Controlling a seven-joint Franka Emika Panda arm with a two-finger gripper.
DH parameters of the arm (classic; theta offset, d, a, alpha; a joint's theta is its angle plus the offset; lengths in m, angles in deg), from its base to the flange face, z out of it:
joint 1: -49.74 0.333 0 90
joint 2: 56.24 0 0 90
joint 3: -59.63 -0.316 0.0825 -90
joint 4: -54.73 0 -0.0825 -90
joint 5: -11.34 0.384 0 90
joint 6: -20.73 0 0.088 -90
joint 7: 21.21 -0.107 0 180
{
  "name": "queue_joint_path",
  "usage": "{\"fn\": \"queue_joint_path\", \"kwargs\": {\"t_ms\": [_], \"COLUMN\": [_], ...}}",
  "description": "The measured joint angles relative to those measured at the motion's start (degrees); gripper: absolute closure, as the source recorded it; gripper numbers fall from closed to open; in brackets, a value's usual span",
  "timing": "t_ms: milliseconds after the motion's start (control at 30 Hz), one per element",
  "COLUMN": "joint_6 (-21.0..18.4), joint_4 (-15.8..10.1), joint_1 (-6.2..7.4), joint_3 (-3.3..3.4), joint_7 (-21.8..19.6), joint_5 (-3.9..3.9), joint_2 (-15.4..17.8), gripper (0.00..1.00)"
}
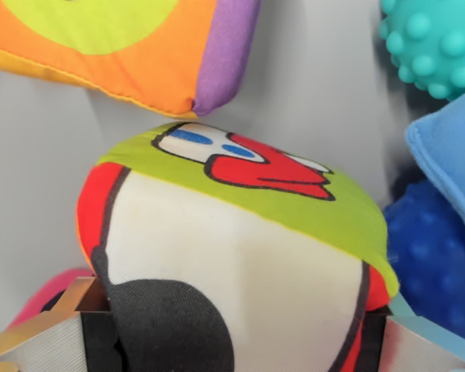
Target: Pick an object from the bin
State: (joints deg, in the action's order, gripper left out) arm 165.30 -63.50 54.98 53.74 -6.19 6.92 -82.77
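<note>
The big printed cube (240, 256) is soft woven cloth, matt, with a fine weave. The orange and purple cube (139, 46) looks the same, stitched at its seams. The teal ball (434, 46) and dark blue ball (434, 256) are knobbly rubbery plastic. The jaws show brushed metal and black pads. The bin floor (318, 85) is smooth, matt grey.

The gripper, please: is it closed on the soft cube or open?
Shut on the soft cube: both gripper fingers press its sides.
</note>
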Motion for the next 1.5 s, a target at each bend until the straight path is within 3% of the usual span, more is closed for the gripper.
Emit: {"fn": "queue_joint_path", "kwargs": {"t_ms": [800, 1500], "joint_6": [-10.55, -21.75], "joint_4": [0.84, 5.38], "joint_1": [-0.09, -0.09], "joint_3": [-0.27, -0.28], "joint_7": [1.18, 1.98], "joint_5": [1.93, 3.01], "joint_2": [9.83, 16.57], "gripper": [1.00, 1.00]}}
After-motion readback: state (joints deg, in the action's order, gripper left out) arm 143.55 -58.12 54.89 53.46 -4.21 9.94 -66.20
